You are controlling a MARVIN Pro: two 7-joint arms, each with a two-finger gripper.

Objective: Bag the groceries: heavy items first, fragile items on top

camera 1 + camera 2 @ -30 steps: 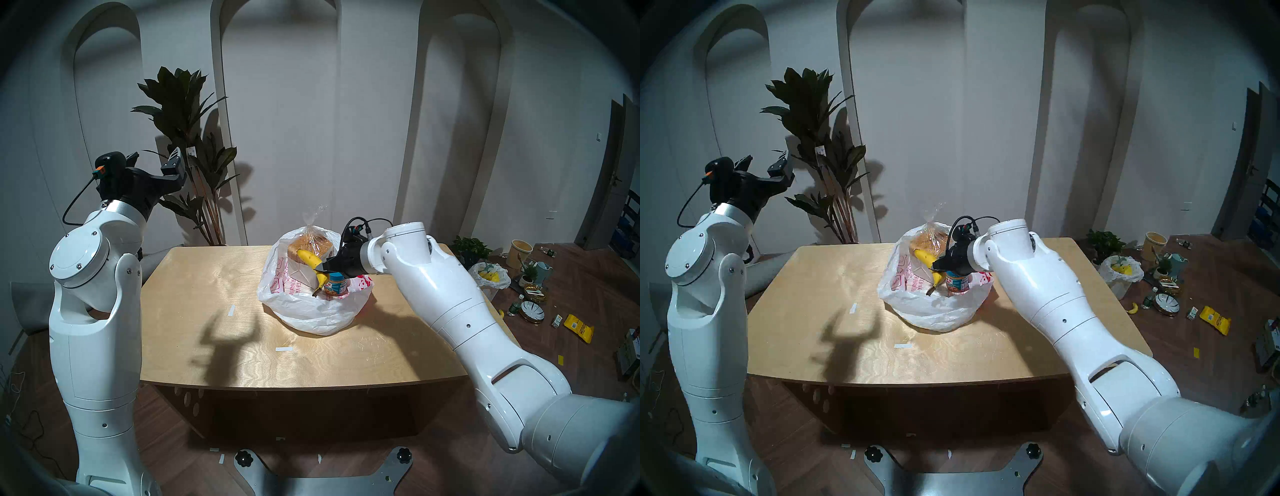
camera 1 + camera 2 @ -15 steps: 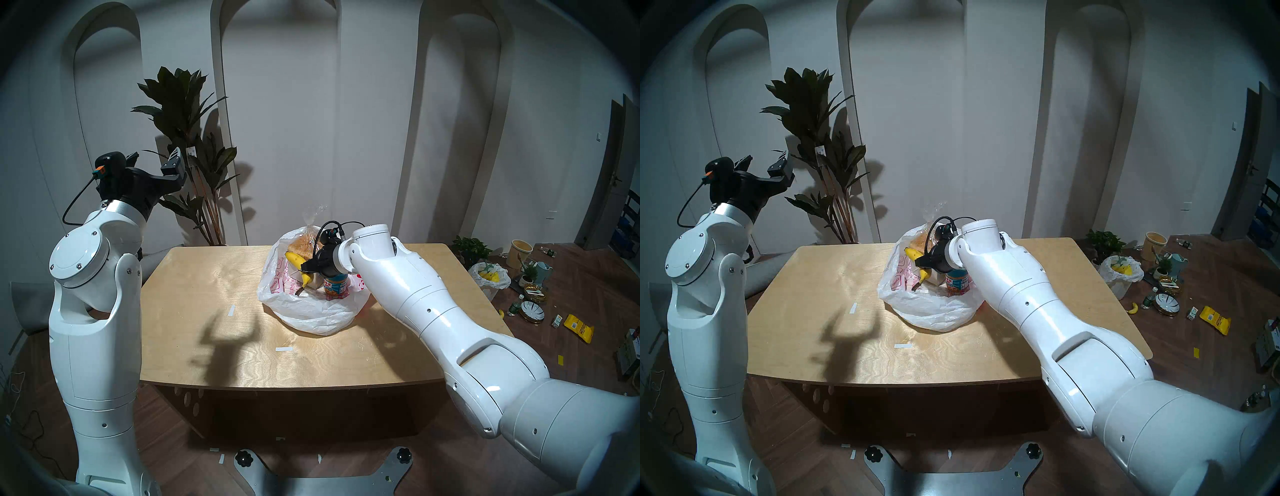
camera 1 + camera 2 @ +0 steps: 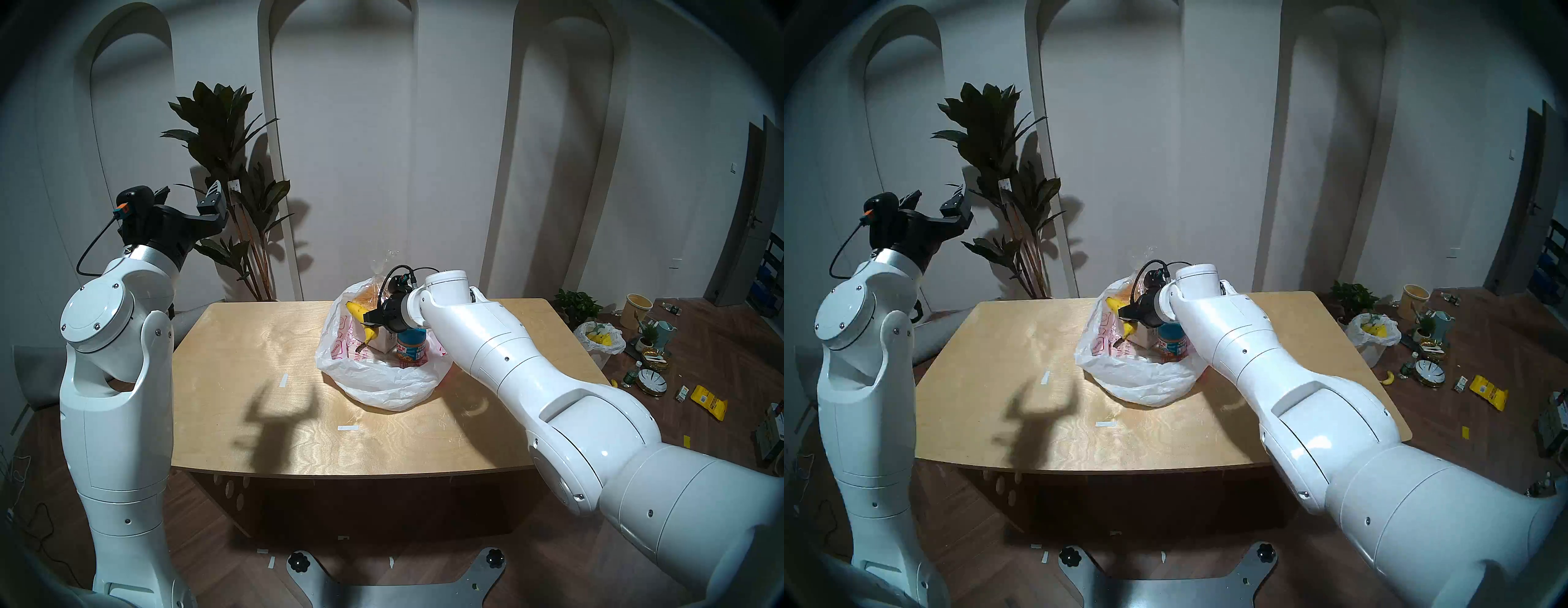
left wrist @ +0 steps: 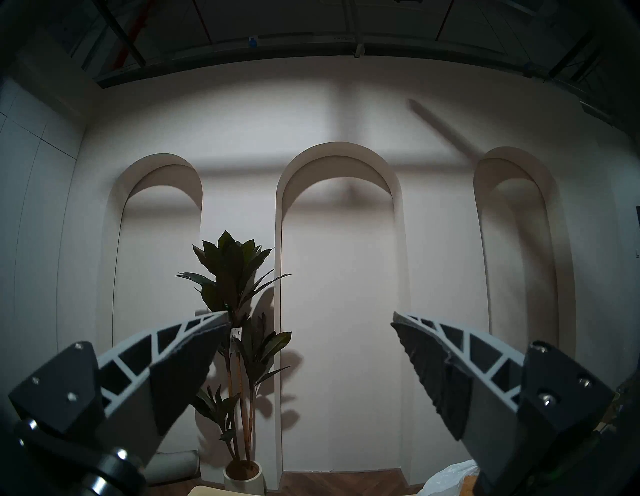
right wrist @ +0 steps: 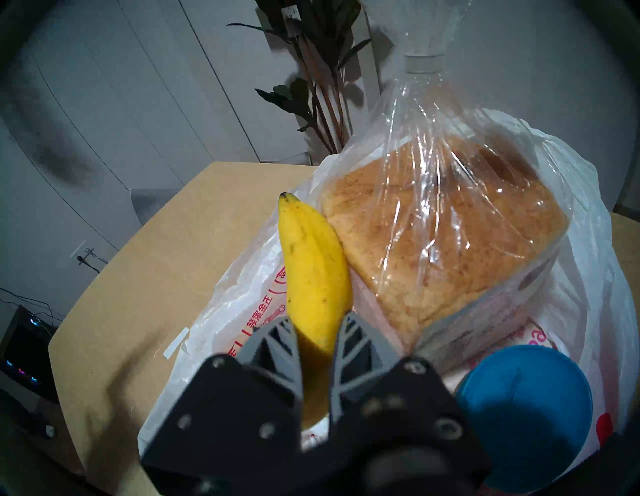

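Head stereo left view showed the right arm stretched across the worktop, its right end effector clamped on the banana over the bag; the jar stood in the bag beside the loaf. Left wrist view showed the left end effector spread wide, empty, raised toward the wall. Right wrist view also revealed the banana touching the loaf.

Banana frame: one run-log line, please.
right gripper: shut on banana, beside loaf | jar in bag | left gripper: open, idle
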